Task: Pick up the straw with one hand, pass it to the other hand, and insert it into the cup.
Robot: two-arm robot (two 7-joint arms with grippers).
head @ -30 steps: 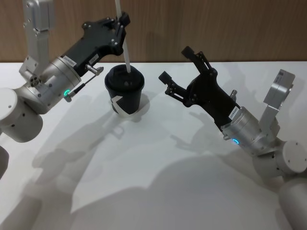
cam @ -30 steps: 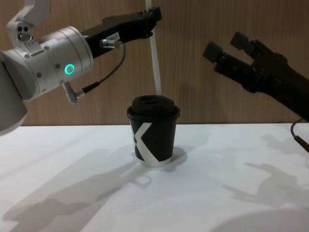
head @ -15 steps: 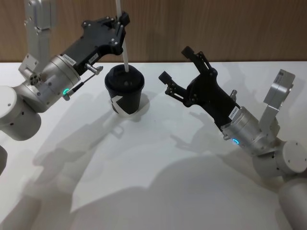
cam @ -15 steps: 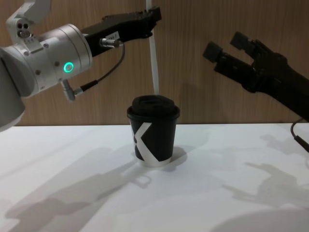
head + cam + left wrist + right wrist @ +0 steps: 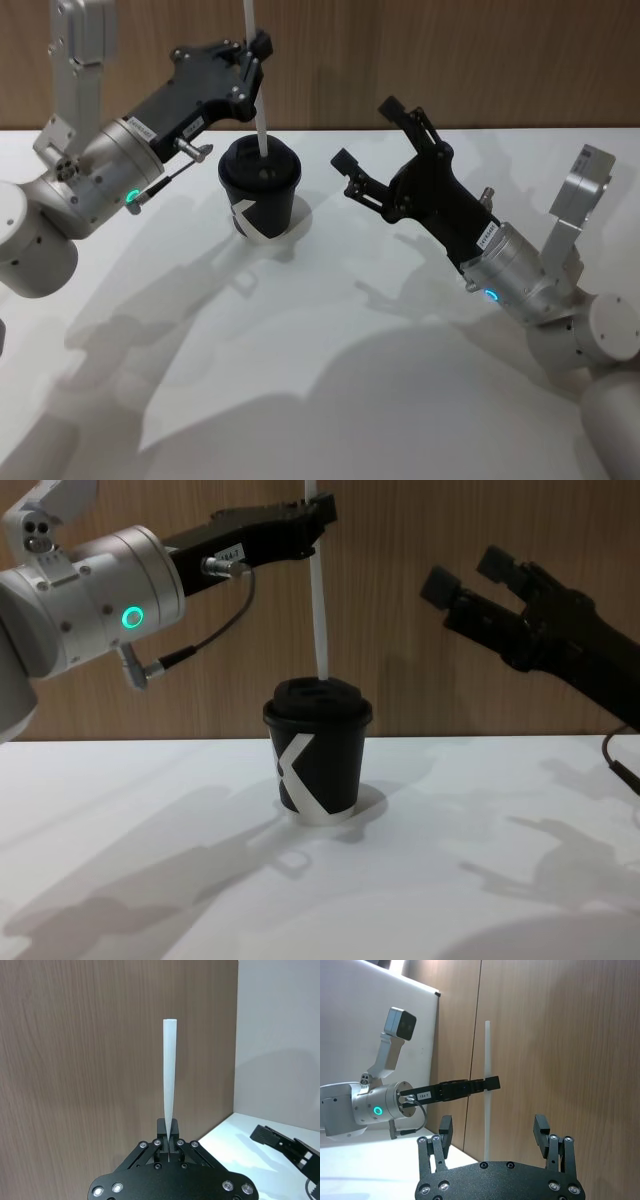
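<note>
- The left gripper (image 5: 318, 510), above the cup (image 5: 317, 748), has its fingers pinched on the straw (image 5: 319, 620).
- The straw hangs upright below the grip, its lower tip at the cup's lid.
- The right gripper (image 5: 478, 578) hovers to the right of the cup, fingers spread, holding nothing.
- The cup stands on the white table (image 5: 420, 880).

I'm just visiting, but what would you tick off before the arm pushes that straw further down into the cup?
1. Left end effector shut on the straw: ok.
2. Straw upright: ok.
3. Straw's lower end at the lid of the cup: ok; whether it has entered the hole, cannot tell.
4. Cup upright on the table: ok.
5. Right end effector open, apart from cup and straw: ok.
</note>
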